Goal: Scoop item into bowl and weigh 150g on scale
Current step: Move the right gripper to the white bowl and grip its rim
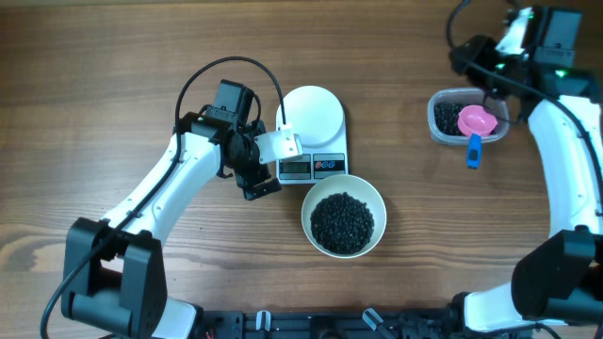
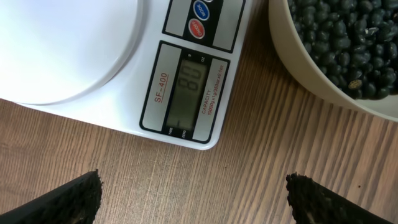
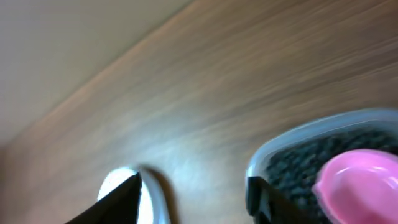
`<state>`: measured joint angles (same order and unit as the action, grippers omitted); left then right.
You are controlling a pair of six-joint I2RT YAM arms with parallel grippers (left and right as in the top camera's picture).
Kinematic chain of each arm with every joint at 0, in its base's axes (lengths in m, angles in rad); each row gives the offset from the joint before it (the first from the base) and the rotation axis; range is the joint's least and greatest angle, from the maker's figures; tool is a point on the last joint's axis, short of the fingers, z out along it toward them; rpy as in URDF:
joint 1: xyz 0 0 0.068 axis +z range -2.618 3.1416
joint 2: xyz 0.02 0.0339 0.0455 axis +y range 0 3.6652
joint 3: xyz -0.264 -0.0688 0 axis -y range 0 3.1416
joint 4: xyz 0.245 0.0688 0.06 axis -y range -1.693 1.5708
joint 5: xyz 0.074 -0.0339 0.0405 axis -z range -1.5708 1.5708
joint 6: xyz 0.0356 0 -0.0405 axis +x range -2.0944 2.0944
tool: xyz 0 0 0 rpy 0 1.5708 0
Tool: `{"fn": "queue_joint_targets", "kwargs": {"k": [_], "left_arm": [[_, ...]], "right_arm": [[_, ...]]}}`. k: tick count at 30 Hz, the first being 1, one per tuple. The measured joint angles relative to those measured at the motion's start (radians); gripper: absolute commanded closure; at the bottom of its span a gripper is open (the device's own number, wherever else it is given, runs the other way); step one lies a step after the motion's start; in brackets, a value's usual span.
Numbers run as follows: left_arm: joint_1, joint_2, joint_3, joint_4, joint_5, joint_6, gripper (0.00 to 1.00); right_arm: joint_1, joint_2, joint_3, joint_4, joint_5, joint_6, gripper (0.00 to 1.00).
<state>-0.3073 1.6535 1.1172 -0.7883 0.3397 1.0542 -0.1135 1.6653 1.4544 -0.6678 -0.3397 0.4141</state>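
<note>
The white scale [image 1: 312, 141] sits mid-table with nothing on its round platform [image 2: 62, 43]; its display [image 2: 185, 93] is lit. Just in front of it on the wood stands the white bowl [image 1: 343, 215], holding a heap of black pellets [image 2: 342, 31]. My left gripper [image 2: 194, 186] hovers open over bare table beside the scale's display corner [image 1: 266, 171]. More pellets [image 3: 298, 165] fill a clear tub [image 1: 468, 118], where a pink scoop [image 1: 477, 121] with a blue handle rests. My right gripper [image 3: 194, 186] is open and holds nothing, above the far side of the tub [image 1: 488, 83].
The scale's blue and red buttons [image 2: 198, 18] lie next to the display. In the right wrist view a blurred white round shape [image 3: 118, 186] shows behind my left finger. The table's far edge [image 3: 93, 74] runs well behind the tub.
</note>
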Motion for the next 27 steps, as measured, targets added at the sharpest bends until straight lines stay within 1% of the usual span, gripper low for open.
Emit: {"fn": "queue_joint_targets", "kwargs": {"k": [3,5,9,12,14,19,23,27], "left_arm": [[0.000,0.000,0.000,0.000,0.000,0.000,0.00],[0.000,0.000,0.000,0.000,0.000,0.000,0.00],[0.000,0.000,0.000,0.000,0.000,0.000,0.00],[0.000,0.000,0.000,0.000,0.000,0.000,0.00],[0.000,0.000,0.000,0.000,0.000,0.000,0.00],[0.000,0.000,0.000,0.000,0.000,0.000,0.00],[0.000,0.000,0.000,0.000,0.000,0.000,0.00],[0.000,0.000,0.000,0.000,0.000,0.000,0.00]], "right_arm": [[0.094,0.000,-0.001,-0.036,-0.058,-0.105,0.56],[0.186,0.001,-0.001,-0.068,-0.095,-0.190,0.51],[0.290,0.007,-0.001,-0.186,-0.127,-0.298,0.56],[0.317,0.021,-0.003,-0.319,-0.132,-0.365,0.55],[0.328,0.031,-0.006,-0.362,-0.132,-0.392,0.52],[0.367,0.034,-0.006,-0.388,-0.140,-0.447,0.51],[0.427,0.034,-0.006,-0.462,-0.121,-0.554,0.49],[0.433,0.034,-0.006,-0.498,-0.051,-0.652,0.49]]}}
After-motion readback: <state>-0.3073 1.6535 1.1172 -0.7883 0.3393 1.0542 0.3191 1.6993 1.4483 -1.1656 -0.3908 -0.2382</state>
